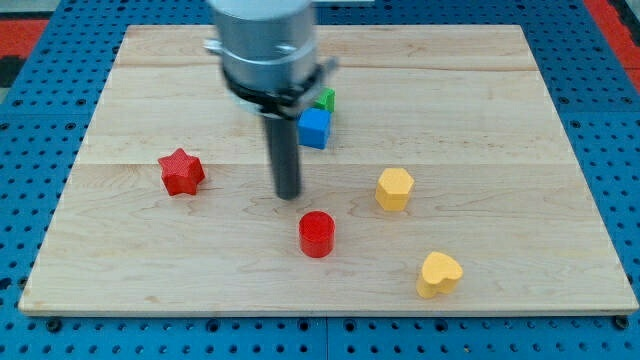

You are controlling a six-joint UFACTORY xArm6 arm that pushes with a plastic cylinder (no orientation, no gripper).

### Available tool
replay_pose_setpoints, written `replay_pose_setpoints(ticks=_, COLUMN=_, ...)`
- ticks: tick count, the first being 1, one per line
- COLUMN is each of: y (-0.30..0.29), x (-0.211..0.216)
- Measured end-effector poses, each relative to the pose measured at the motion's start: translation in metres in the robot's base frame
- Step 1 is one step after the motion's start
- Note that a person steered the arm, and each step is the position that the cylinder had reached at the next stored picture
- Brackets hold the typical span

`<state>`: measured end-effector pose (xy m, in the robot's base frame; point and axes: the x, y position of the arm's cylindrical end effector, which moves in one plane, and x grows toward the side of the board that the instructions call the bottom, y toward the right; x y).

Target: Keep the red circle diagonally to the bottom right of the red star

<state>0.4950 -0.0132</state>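
Note:
The red star (181, 171) lies on the wooden board (130, 260) at the view's left. The red circle (316, 234) stands below and to the right of the star, near the board's middle. My tip (288, 194) rests on the board just above and slightly left of the red circle, a small gap apart, and well to the right of the red star.
A blue cube (314, 128) and a green block (324, 99), partly hidden behind the arm, sit above my tip. A yellow hexagon (394, 188) lies to the right of my tip. A yellow heart (439, 273) lies at the lower right.

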Motion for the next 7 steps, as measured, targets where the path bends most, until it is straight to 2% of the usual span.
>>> replay_pose_setpoints(ticks=1, y=0.014, x=0.016)
replay_pose_setpoints(ticks=2, y=0.059, x=0.019)
replay_pose_setpoints(ticks=3, y=0.059, x=0.040)
replay_pose_setpoints(ticks=4, y=0.001, x=0.049)
replay_pose_setpoints(ticks=5, y=-0.049, x=0.026)
replay_pose_setpoints(ticks=6, y=-0.071, x=0.022)
replay_pose_setpoints(ticks=7, y=-0.020, x=0.038)
